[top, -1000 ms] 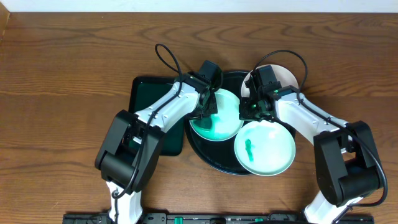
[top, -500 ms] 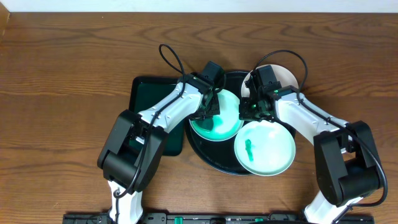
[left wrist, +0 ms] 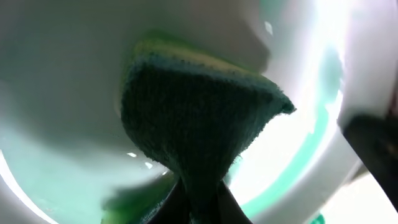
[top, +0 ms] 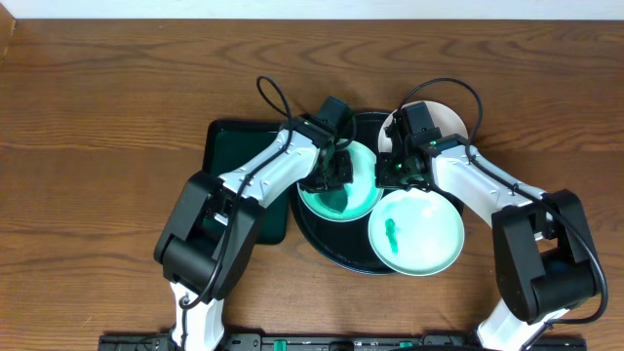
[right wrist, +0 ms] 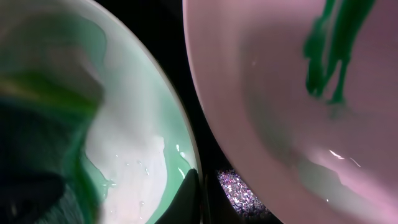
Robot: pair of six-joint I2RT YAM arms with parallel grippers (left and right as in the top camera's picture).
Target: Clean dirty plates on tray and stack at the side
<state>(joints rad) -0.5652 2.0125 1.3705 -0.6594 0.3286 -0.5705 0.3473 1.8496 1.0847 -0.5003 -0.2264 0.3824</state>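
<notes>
The black round tray (top: 336,246) holds a pale-mint plate (top: 353,195) on its left side. My left gripper (top: 336,177) is shut on a dark green sponge (left wrist: 193,118) with a yellow edge, pressed flat into that plate's wet bowl (left wrist: 56,155). My right gripper (top: 389,177) is shut on the same plate's right rim (right wrist: 186,155); its fingertips (right wrist: 189,196) pinch the edge. A second plate (top: 417,234) with a green smear (right wrist: 333,43) overlaps the tray's front right. A third, whiter plate (top: 452,121) lies behind the right arm, partly hidden.
A rectangular dark green tray (top: 232,156) lies left of the black tray, under the left arm. Bare wooden table (top: 107,127) surrounds everything. A black cable (top: 268,93) loops above the left wrist.
The left gripper has slid the sponge a little to the right across the plate. The right gripper and the other plates have not moved.
</notes>
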